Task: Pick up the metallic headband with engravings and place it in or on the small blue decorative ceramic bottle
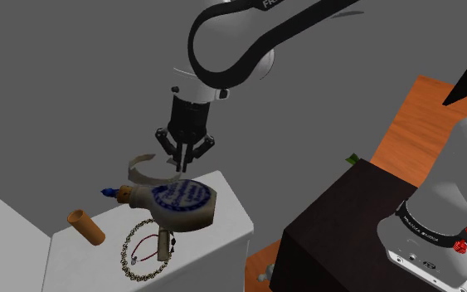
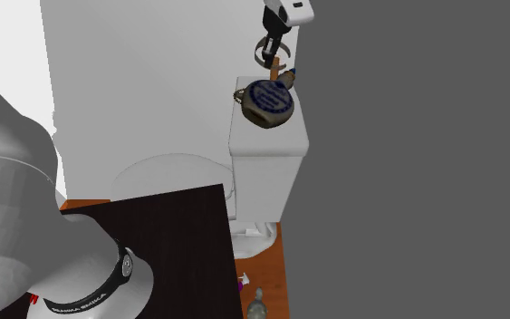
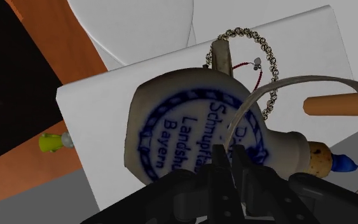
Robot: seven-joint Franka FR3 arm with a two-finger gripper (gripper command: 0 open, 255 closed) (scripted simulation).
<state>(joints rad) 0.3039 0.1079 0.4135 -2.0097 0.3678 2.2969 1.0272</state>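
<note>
the pincer (image 1: 184, 163) hangs tips down just above the bottle (image 1: 182, 204), its two black fingers drawn almost together. in the wrist view the pincer (image 3: 231, 160) pinches one end of the headband (image 3: 311, 81), a thin pale grey band, between them. from that grip the headband (image 1: 144, 163) curves out in an open arc toward the shoulder view's left, off the surface and over the bottle's neck end. whether the band touches the bottle i cannot tell.

the bottle (image 3: 190, 127) lies on its side on the white toilet tank lid (image 1: 231, 217). it is a flat, round, cream flask with a blue ring and blue lettering on its face. its neck has a cork with a blue tip and points to the shoulder view's left.

just beside the bottle, on the same lid, lies a chain (image 1: 126, 249) laid out in a ring. a small tan piece (image 1: 163, 242) sits within the chain. an orange-brown cylinder (image 1: 85, 226) lies near the chain, apart from it.

in the second exterior view the bottle (image 2: 266, 100) rests on the tank above the white toilet bowl (image 2: 167, 177).

the dark stand (image 1: 339, 224) sits on an orange wood floor (image 1: 422, 116).
</note>
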